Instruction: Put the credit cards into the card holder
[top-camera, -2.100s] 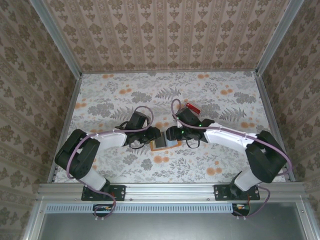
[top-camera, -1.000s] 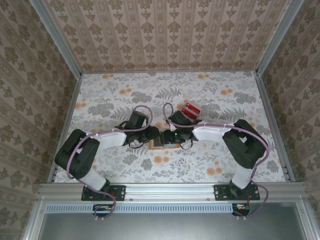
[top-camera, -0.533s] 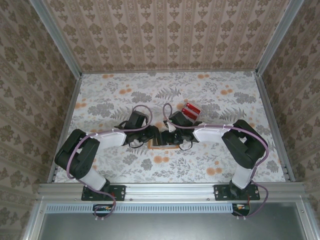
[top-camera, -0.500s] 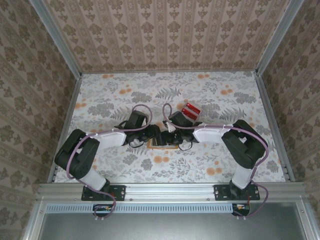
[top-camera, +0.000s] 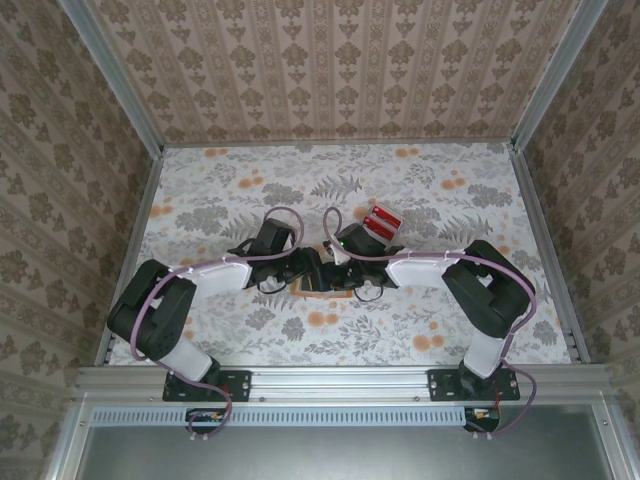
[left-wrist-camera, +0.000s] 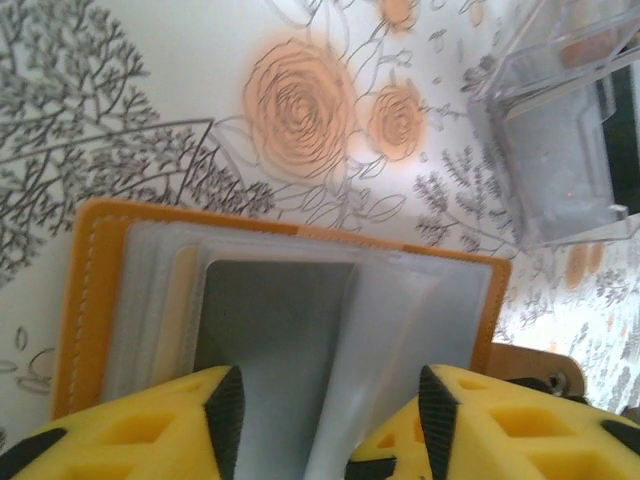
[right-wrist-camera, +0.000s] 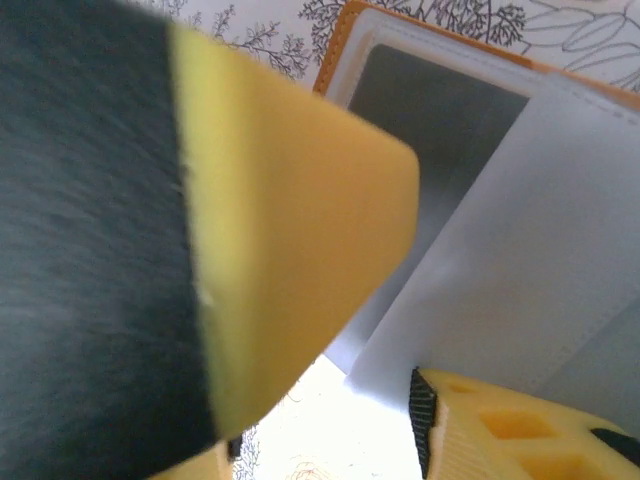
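As my left gripper and right gripper hang with jaws apart over the spread card holder, the red cards sit just beyond it: thin, stiff, slick, so I'd pinch their edges.

Floral-patterned table bearing open orange card holder and, nearby, clear plastic stand.

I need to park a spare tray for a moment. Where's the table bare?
Free: the far table strip along the back wall, and the side beyond the right arm. Crowded: the middle, where left tool and right tool meet over the card holder, credit cards just behind.
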